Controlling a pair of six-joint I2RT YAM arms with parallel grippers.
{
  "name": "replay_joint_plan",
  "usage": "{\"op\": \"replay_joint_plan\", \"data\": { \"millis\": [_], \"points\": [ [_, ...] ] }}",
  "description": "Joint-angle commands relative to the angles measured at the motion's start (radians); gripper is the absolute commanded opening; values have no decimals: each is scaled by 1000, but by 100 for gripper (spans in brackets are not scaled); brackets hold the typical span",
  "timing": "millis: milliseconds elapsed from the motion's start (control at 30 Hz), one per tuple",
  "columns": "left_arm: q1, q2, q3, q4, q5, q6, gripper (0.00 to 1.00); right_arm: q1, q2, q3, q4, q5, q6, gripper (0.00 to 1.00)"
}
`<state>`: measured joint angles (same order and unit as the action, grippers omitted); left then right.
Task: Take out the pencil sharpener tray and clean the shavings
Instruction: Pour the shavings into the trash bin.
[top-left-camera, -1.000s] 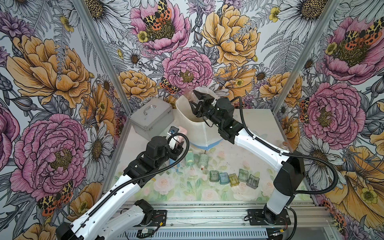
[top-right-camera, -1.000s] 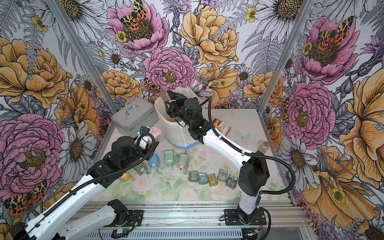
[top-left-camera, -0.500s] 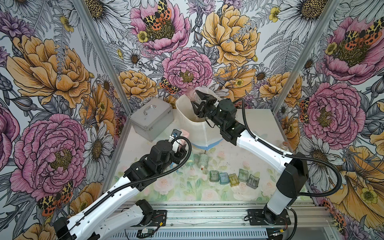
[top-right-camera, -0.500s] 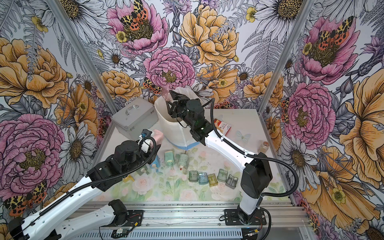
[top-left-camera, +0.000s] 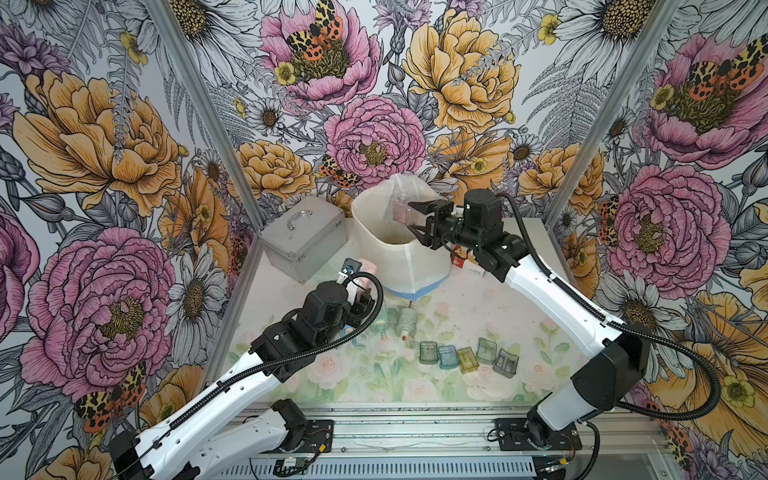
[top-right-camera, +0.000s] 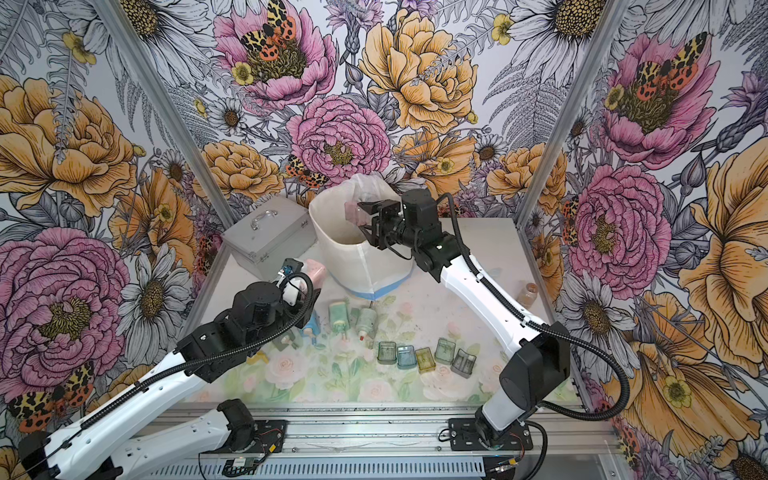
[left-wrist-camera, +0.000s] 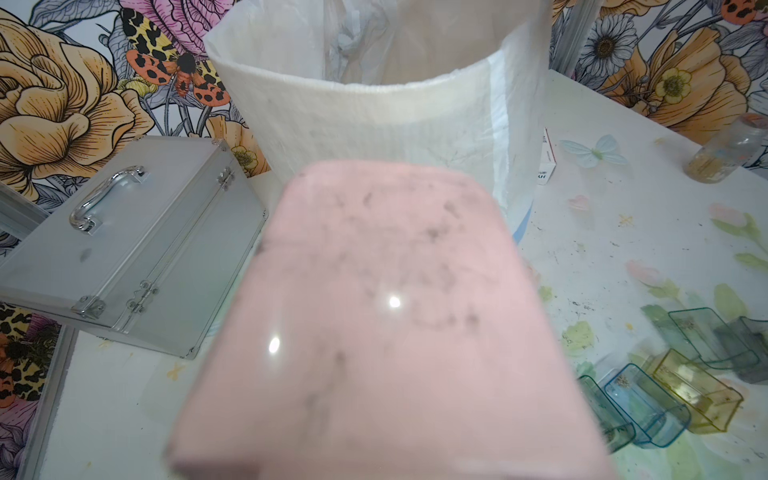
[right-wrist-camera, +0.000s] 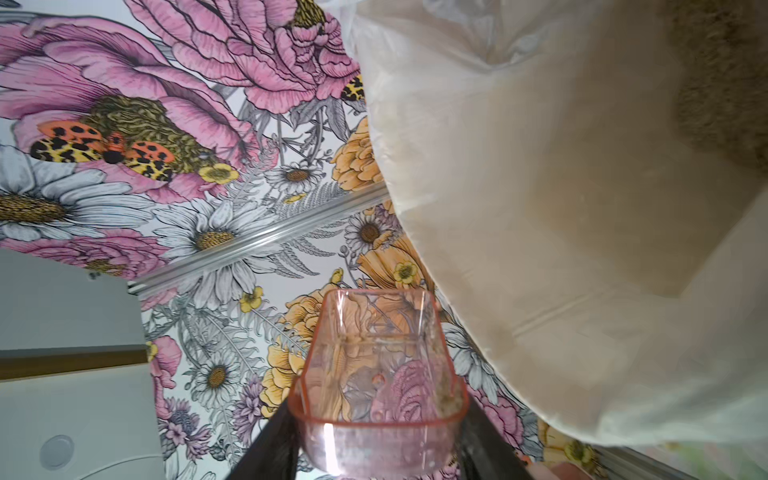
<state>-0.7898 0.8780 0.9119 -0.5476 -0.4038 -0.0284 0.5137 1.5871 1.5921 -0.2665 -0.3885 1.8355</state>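
**Tray over the bin: dump step, tap-out next**

Step in hand, as I read it: emptying. The right gripper (top-left-camera: 409, 216) is closed on the clear pink tray (top-left-camera: 400, 212), jaws pinching its near end. It holds the tray in the air over the mouth of the white bin (top-left-camera: 399, 262) at the far edge of the table (top-left-camera: 478, 307).

In the right wrist view the tray (right-wrist-camera: 378, 374) looks mostly empty. A few brownish shavings (right-wrist-camera: 446, 399) cling in one corner, and a brown heap lies on the bin (right-wrist-camera: 540, 249) floor. I can't tell which way the tray's open side faces.

Next move prob. calls for more wrist roll or a shake/tap inside the rim so the stuck crumbs drop. The grip should stay firm and clear of the thin bag liner. After that the tray goes back to its body.

The left gripper (top-right-camera: 305, 284) is closed on the pink sharpener (top-right-camera: 313, 270), held off the table just in front of the bin, beside the silver case (top-right-camera: 270, 237). The jaws are hidden behind the sharpener (left-wrist-camera: 374, 311) in the left wrist view.

Pose:
- R arm: stretched from the front-right base to the far edge, forearm rising, wrist about level.
- L arm: elbow up, wrist pointing toward the far-left corner.

Five spare trays (top-left-camera: 467, 357) sit in a row near the front-middle.
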Motion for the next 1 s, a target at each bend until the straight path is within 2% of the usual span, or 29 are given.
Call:
{"op": "replay_joint_plan", "data": {
  "millis": [0,100,200,367,700,833,967],
  "points": [
    [-7,-1,19,24,-35,-19,0,-35,4,88,-114,-142,-109,43],
    [-9,20,26,25,-30,-19,0,-42,42,170,-215,-193,-182,44],
    [-10,42,37,25,-29,-19,0,-48,51,185,-277,-189,-234,44],
    [-15,83,60,29,-7,-3,0,-52,49,125,-286,-208,-230,44],
    [-14,113,27,114,24,72,0,-52,176,242,-383,-264,-255,43],
    [18,113,13,140,62,88,0,-48,224,292,-415,-277,-265,42],
    [73,109,9,143,133,88,0,-56,280,422,-499,-281,-299,41]
  ]
}}
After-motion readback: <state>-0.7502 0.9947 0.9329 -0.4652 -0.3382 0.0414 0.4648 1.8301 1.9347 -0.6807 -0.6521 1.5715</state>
